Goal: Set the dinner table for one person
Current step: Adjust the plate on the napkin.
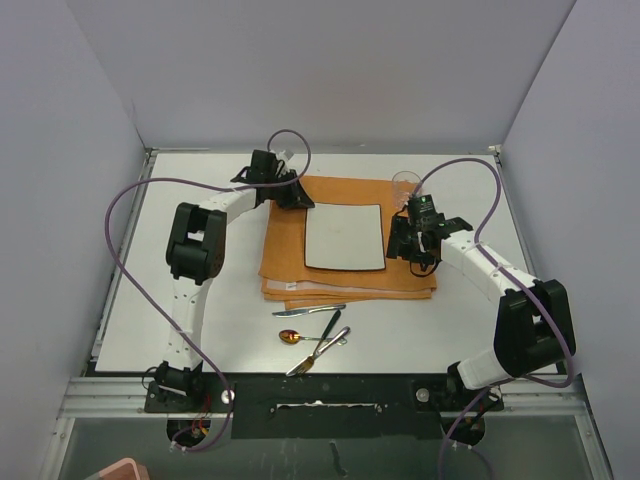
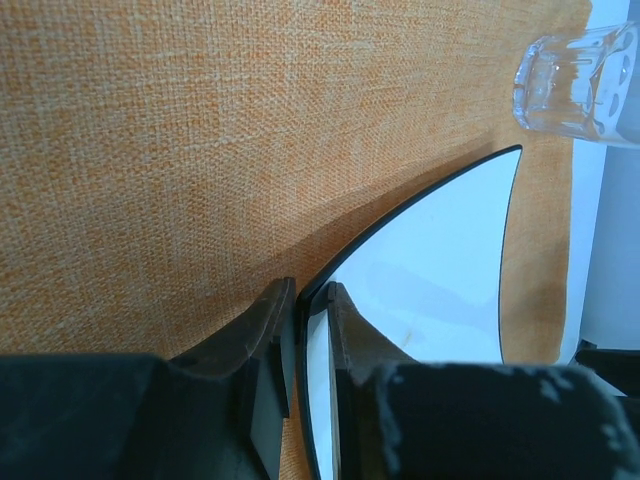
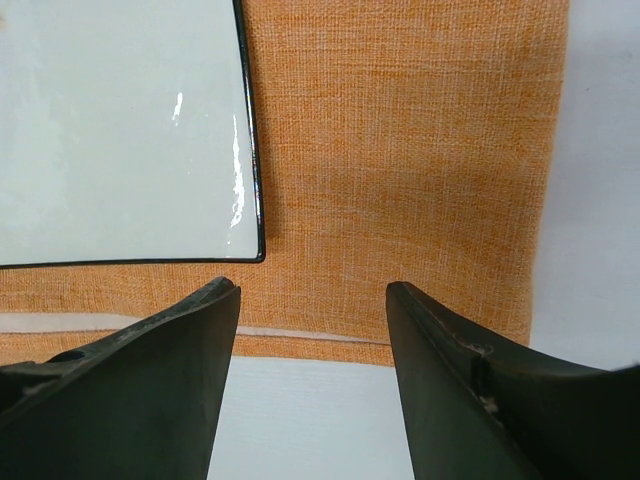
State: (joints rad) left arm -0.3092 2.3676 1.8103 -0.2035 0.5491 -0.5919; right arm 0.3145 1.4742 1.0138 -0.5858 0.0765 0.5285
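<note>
Top external view shows you the dinner table, a big flat white-grey top. Its long side runs left to right, from the left edge to the right edge. It fills the floor of a box with plain pale walls on the left, far and right sides.

An orange cloth lies folded in the middle, closer to the far edge. A square white plate with a thin dark rim sits on the cloth. A clear glass stands by the cloth's far right corner.

Between the cloth and the near edge lie a knife, a spoon and a fork, close together and a bit crooked.

Your left gripper is at the plate's far left corner. Its jaws are nearly together and pinch the plate's rim. You cannot tell if that corner is lifted.

Your right gripper hangs over the cloth just right of the plate. Its jaws are wide apart and hold nothing.
</note>
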